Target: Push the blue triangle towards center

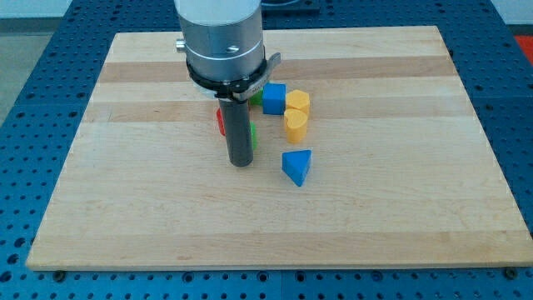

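The blue triangle [296, 166] lies on the wooden board [125, 192], a little below and right of the board's middle. My tip [241, 163] rests on the board to the left of the blue triangle, a short gap apart from it. A blue cube [274, 98] sits above the triangle. Two yellow blocks, one [297, 102] above the other [295, 125], stand right of the cube. A red block [221, 122] and a green block [253, 136] are mostly hidden behind the rod. Another green piece [256, 97] peeks out left of the blue cube.
The arm's grey cylindrical body [221, 37] hangs over the top middle of the board. The board sits on a blue perforated table [33, 100].
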Robot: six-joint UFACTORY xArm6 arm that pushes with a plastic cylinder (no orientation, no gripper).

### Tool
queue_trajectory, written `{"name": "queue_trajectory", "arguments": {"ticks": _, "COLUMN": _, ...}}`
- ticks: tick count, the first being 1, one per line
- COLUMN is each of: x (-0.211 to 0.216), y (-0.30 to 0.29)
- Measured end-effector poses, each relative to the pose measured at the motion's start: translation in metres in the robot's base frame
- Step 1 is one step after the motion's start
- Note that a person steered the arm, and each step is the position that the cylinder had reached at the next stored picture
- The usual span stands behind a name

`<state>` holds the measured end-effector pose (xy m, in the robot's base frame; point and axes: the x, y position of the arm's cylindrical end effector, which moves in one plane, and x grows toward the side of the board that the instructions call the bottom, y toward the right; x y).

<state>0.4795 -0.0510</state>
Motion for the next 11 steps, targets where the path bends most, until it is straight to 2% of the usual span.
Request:
{"name": "queue_trajectory", "arguments": {"ticks": 3, "x": 0.024, "y": 0.019}}
{"name": "queue_trajectory", "arguments": {"ticks": 8, "x": 0.046, "y": 0.157}}
{"name": "queue_trajectory", "arguments": {"ticks": 9, "x": 0.029, "y": 0.176}}
{"name": "queue_trajectory", "arguments": {"ticks": 10, "x": -0.012, "y": 0.168}}
{"name": "queue_trajectory", "arguments": {"ticks": 11, "x": -0.006, "y": 0.15}}
